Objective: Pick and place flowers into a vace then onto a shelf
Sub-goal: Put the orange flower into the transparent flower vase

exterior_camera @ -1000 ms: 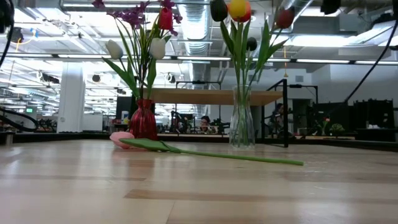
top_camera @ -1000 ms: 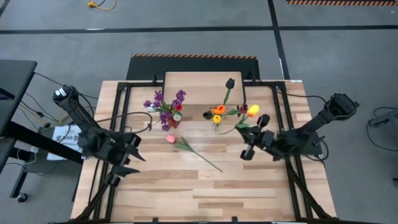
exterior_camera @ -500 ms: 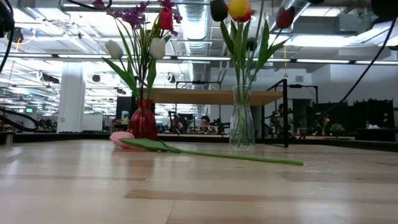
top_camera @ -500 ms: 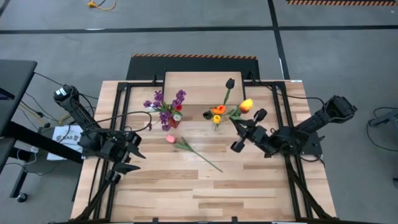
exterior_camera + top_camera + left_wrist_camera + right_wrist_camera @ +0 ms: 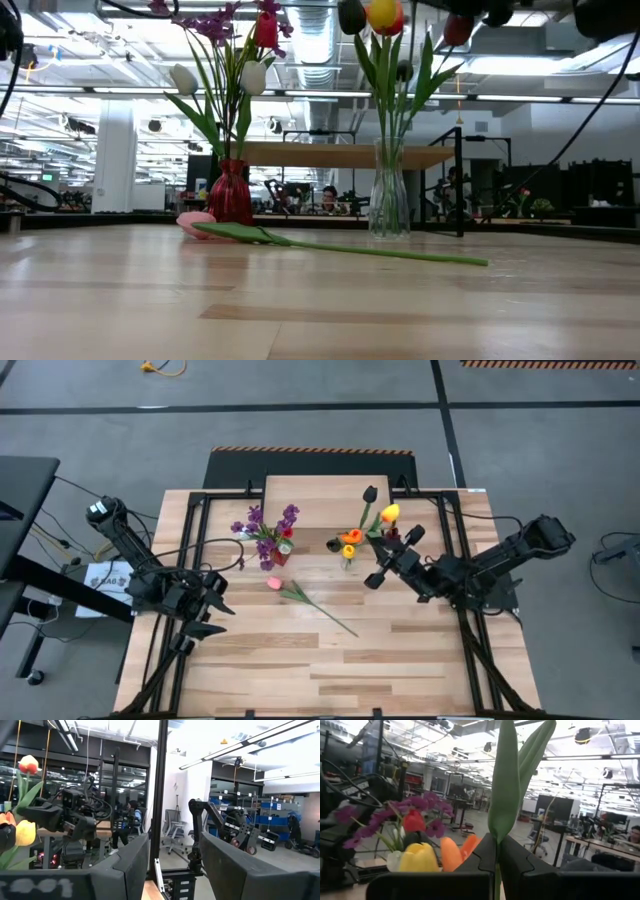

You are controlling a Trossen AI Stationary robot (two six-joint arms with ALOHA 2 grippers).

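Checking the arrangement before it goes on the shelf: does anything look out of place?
Yes. One pink tulip lies flat on the table, its stem running away from the red vase, while the other flowers stand upright in vases.

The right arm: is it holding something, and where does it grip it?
Yes. The right tool is shut on a flower's green stem, just below its leaves. The left tool holds nothing.

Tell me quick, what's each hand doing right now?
Left hand: open, holding nothing, over the table's left side.
Right hand: shut on a yellow tulip, beside the clear vase.
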